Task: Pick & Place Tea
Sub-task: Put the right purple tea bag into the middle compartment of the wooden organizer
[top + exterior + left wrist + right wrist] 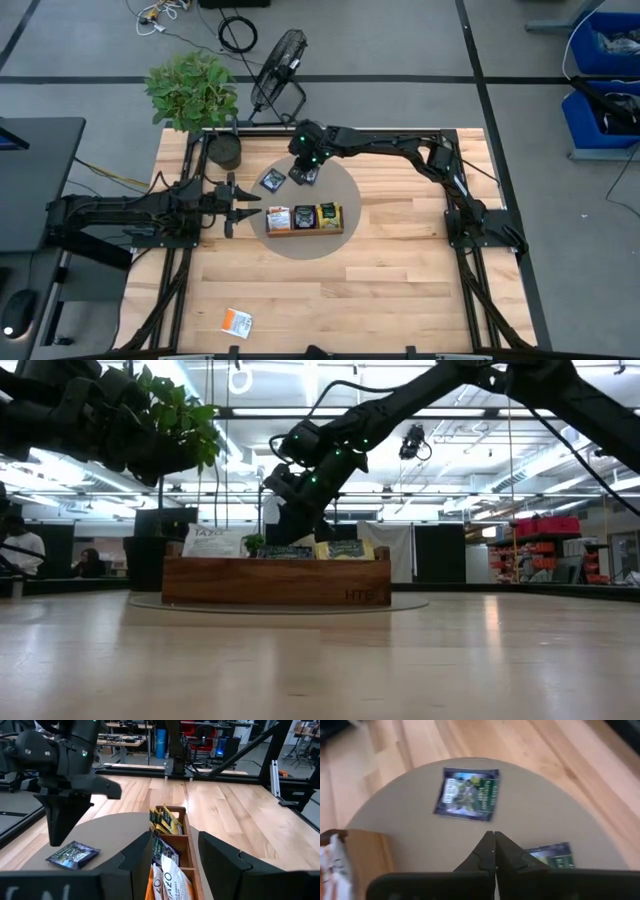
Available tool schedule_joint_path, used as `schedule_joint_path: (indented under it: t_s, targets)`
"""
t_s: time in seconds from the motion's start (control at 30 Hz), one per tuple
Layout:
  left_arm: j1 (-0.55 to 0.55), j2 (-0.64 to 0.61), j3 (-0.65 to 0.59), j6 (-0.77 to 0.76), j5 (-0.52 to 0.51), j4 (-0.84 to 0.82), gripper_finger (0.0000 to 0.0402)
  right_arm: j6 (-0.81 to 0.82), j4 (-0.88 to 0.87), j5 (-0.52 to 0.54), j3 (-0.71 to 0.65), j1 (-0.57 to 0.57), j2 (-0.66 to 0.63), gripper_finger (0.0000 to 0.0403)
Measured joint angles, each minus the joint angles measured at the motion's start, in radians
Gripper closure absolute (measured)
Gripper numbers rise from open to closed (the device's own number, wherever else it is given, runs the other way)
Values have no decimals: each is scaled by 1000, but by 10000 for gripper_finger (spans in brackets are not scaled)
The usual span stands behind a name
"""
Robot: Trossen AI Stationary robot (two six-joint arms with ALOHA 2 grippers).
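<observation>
My right gripper points down over the far part of a round grey mat, its fingers shut with nothing between them. A dark navy tea sachet lies flat on the mat just left of it. A second navy sachet lies right beside its fingertips. A brown wooden tray on the mat holds orange-and-white, navy and yellow-green sachets upright in its compartments. Another orange-and-white sachet lies flat near the table's near edge. My left gripper is open, level, just left of the tray.
A potted plant in a dark pot stands at the far left corner of the table. A black fan stands on the floor beyond the far edge. Bare wood spreads over the near and right parts of the table.
</observation>
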Motion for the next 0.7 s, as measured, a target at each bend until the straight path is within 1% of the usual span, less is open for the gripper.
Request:
schedule_joint_path:
  t_s: [0.1, 0.2, 0.33, 0.43, 0.47, 0.53, 0.6, 0.7]
  targets:
    - [0, 0, 0, -7, -1, 0, 236, 30, -2, 25, -1, 6, 0, 403]
    - [0, 0, 0, -8, -1, -1, 236, 77, -24, -31, -1, 17, 0, 403]
    - [0, 0, 0, -3, -2, -2, 236, 76, -51, -15, -1, 42, 0, 403]
    - [0, 0, 0, 15, -3, -2, 236, 47, -118, -46, -1, 51, 0, 403]
    - [0, 0, 0, 18, -3, -2, 236, 37, -126, -27, -7, 54, 0, 403]
    - [0, 0, 0, 18, -3, -2, 236, 9, -107, 57, -37, 70, -1, 403]
    - [0, 0, 0, 18, -3, -2, 236, -19, -108, 118, -55, 86, -1, 403]
    - [0, 0, 0, 22, -3, -2, 236, -30, -67, 153, -108, 110, -4, 403]
